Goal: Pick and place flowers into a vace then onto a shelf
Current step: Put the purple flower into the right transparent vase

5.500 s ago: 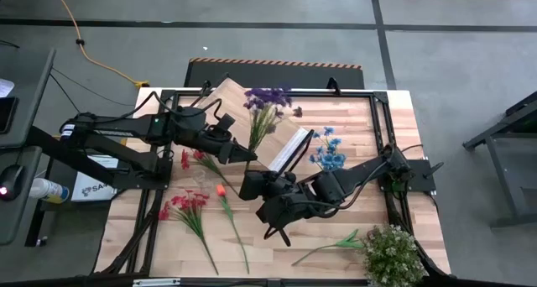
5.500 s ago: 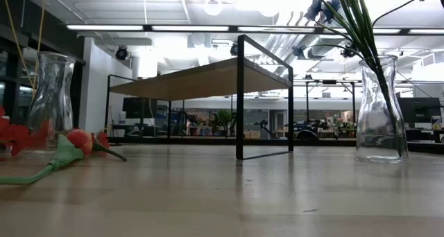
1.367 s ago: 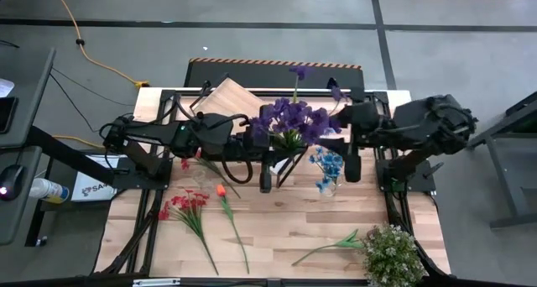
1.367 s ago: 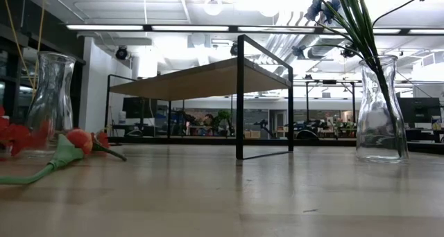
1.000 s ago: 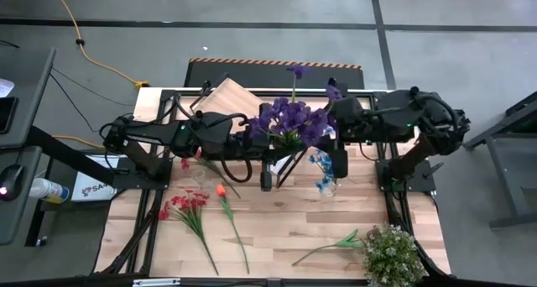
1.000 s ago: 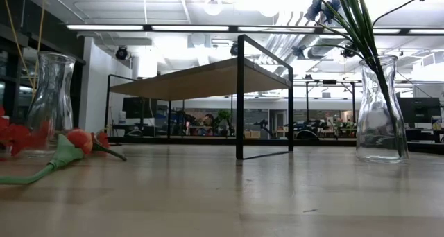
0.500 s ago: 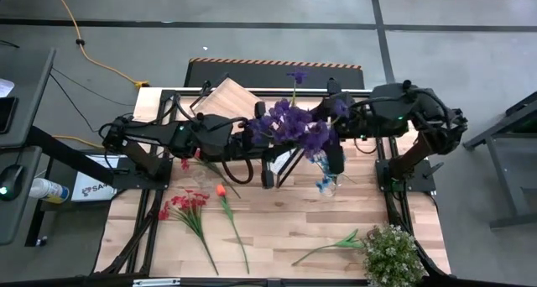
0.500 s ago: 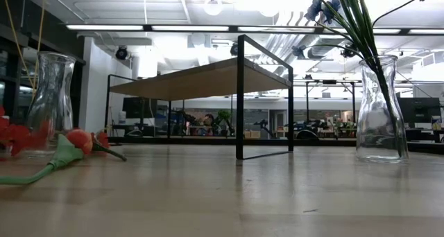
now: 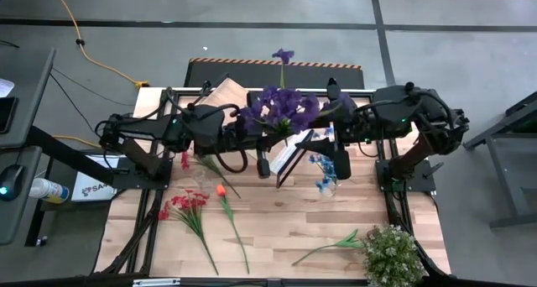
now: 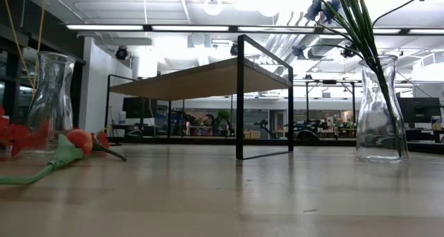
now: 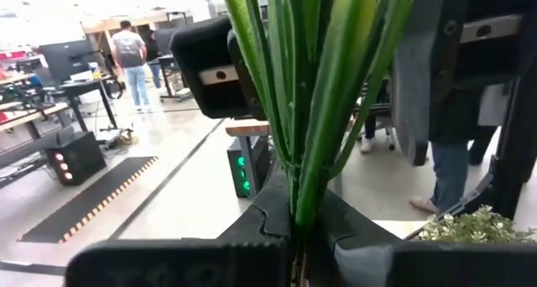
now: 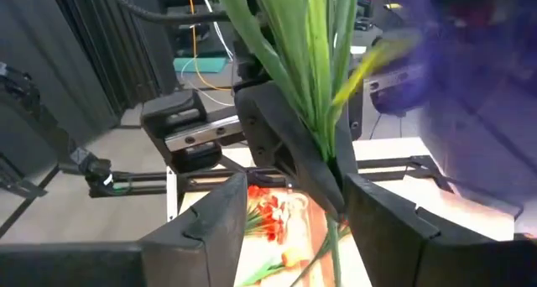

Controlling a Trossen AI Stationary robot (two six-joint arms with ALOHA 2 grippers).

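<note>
A bunch of purple flowers [image 9: 278,111] stands upright in the air over the middle of the table, near its far side. My left gripper [image 11: 298,237] is shut on its green stems [image 12: 312,77]. My right gripper [image 12: 295,230] faces it from the table's right and is open. Its fingers [image 11: 220,67] stand on either side of the stems without touching them. The shelf [image 10: 201,76] stands on its black legs on the table. A glass vase [image 10: 381,112] holds blue flowers [image 9: 323,163]. An empty glass vase [image 10: 52,102] stands near red sprays [image 9: 186,207] and an orange tulip [image 9: 221,190], which lie flat. My left gripper pinches the bundled green stems [image 11: 295,205] between its two fingers, which come in level from the table's left and lie across the stems. The bunch stands upright in the hold, blooms above the fingers, lifted clear of the table.
A bushy green plant [image 9: 391,253] sits at the near right corner, with a long-stemmed flower [image 9: 329,246] lying beside it. The near middle of the table is bare wood [image 9: 285,220].
The purple bunch has risen and come upright, carried by my left gripper, which has turned. My right arm has moved up beside it.
</note>
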